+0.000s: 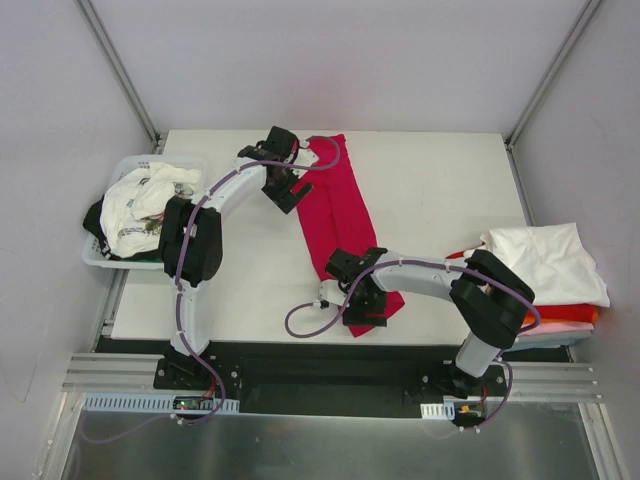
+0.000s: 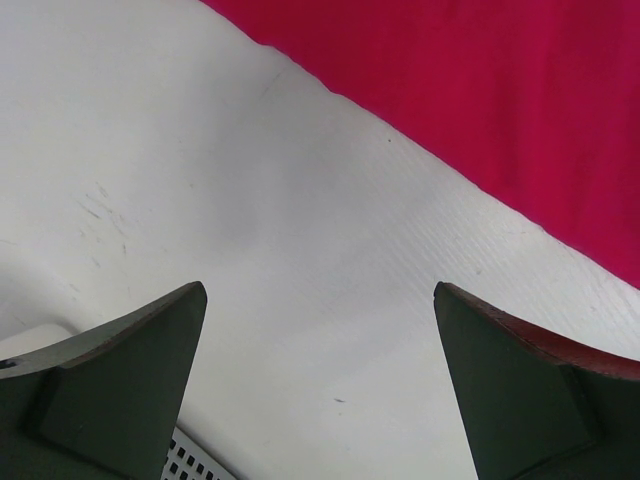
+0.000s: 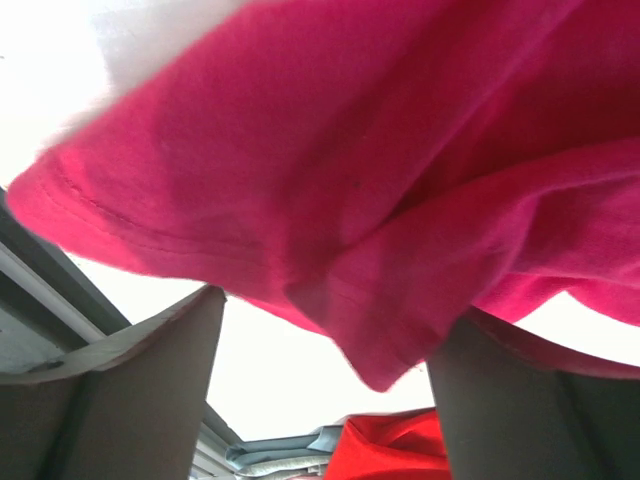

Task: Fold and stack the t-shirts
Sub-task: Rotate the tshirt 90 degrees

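The crimson-magenta t-shirt [image 1: 335, 215] lies folded in a long narrow strip. Its far end is just beyond the left fingers [image 2: 120, 390] and its near hem hangs bunched between the right fingers [image 3: 130, 400]. Right of those, a folded white t-shirt [image 1: 545, 260] tops a red t-shirt [image 1: 555, 312] and an orange t-shirt [image 1: 590, 315]. Crumpled white printed t-shirts [image 1: 140, 205] lie well left of the left fingers.

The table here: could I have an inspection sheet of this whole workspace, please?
Surface: white table, faintly scuffed.
Job's things: crimson shirt folded into a long strip mid-table; folded stack at the right edge, white on top; unfolded shirts in the basket.
Clutter: white basket at the left edge.
Grippers: left gripper open over bare table beside the shirt; right gripper open, astride the shirt's near hem.
Cables: purple cables run along both arms and loop at the grippers.
Surroundings: white walls, metal frame posts.
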You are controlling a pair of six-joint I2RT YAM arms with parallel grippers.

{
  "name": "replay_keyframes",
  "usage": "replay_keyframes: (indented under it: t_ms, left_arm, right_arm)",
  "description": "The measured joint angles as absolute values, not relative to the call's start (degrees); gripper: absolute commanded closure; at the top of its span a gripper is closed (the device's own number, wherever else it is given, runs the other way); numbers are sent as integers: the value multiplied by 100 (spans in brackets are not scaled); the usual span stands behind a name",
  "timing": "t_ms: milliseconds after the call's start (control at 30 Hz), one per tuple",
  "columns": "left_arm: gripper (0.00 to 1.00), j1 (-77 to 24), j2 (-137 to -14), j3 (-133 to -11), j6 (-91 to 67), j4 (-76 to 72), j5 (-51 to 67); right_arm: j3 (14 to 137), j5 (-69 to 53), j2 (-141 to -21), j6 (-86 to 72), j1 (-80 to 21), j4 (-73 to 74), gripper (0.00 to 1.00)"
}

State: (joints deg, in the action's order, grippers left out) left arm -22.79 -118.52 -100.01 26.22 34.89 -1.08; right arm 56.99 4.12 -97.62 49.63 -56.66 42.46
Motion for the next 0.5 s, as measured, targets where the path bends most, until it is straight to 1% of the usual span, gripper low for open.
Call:
replay_keyframes:
  t_ms: [67,133,167,267,300,400,500]
  left_arm:
    - [2,-2279,-11799,-9968,2622,3494,-97]
    - [2,-2279,-11751,-9948,2622,3494,-91]
    - [2,-2279,-11734,-9944,2622,3494,-91]
    - [2,-2279,-11677,-9931,2622,3492,-89]
    - [2,-2279,-11649,-9909,2622,3485,-89]
    - [2,-2279,-11566,-9848,2620,3492,-89]
    - [2,-2279,-11537,-9839,2620,3492,-89]
  right_arm:
    - [5728,408,-9782,4960,-5638,4237,42]
    - [5782,397,-9824,4950,-5592,4228,54]
    - [5798,381,-9830,4945,-5572,4222,62]
    - [5846,381,-9859,4923,-5522,4176,78]
    - [5874,384,-9880,4925,-5513,4174,89]
    - [5935,370,-9918,4915,-5498,4178,98]
    - [5948,351,-9924,4915,-5500,4187,100]
